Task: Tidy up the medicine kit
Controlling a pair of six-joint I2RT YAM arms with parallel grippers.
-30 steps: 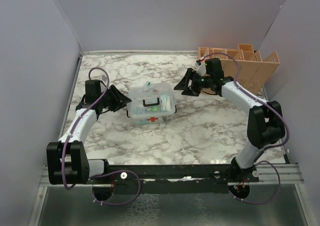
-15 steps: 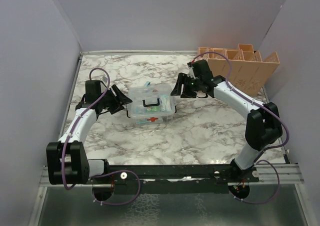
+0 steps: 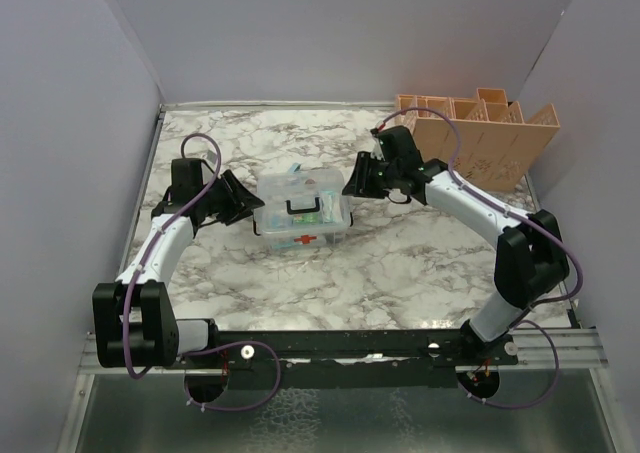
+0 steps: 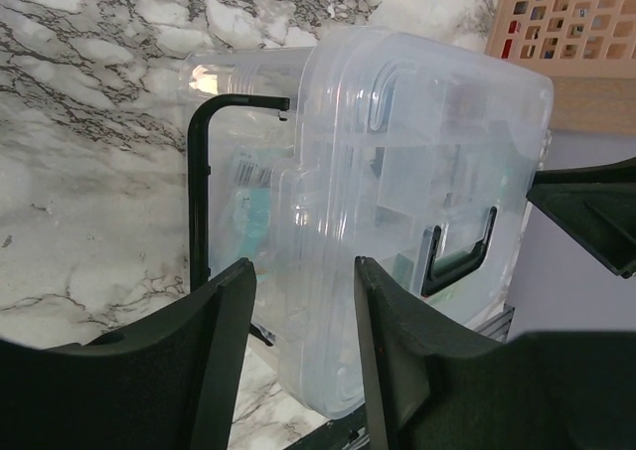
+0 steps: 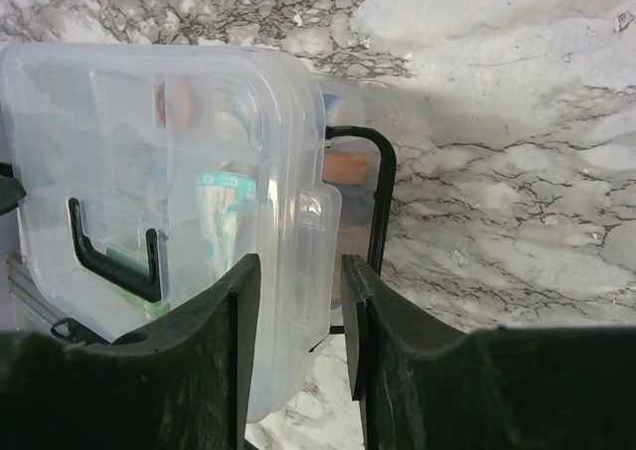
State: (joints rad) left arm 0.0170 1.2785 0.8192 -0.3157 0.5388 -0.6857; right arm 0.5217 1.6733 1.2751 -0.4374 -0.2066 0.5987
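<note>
**Medicine kit, bracketed at both ends.** The medicine kit [image 3: 300, 211] is sitting near the middle of the marble table [image 3: 410, 263]. Its lid is apparently closed, its black handle [image 3: 300, 206] is facing up, and its red cross [image 3: 308, 239] is facing your arm bases.

You are holding the left gripper [image 3: 250, 205] at the kit's left end and the right gripper [image 3: 352, 183] at its far right corner. In each wrist view the jaws are standing partly apart, the right pair narrower than the left. The rim of the clear lid is lining up with the gap in both.

You cannot tell whether either pair is pinching that rim or merely aiming at it, because the plastic is transparent and contact is not showing. The peach organizer [image 3: 480, 138] is standing well apart at the table's far right.

Judging from this, you are working on getting the kit open. That is an early step, and sorting the contents is not yet begun. The next move is calling for a sure purchase on the lid's edge or side clasps at both ends, then an even lift. An uneven pull is likely to slide or tip so light a box.
</note>
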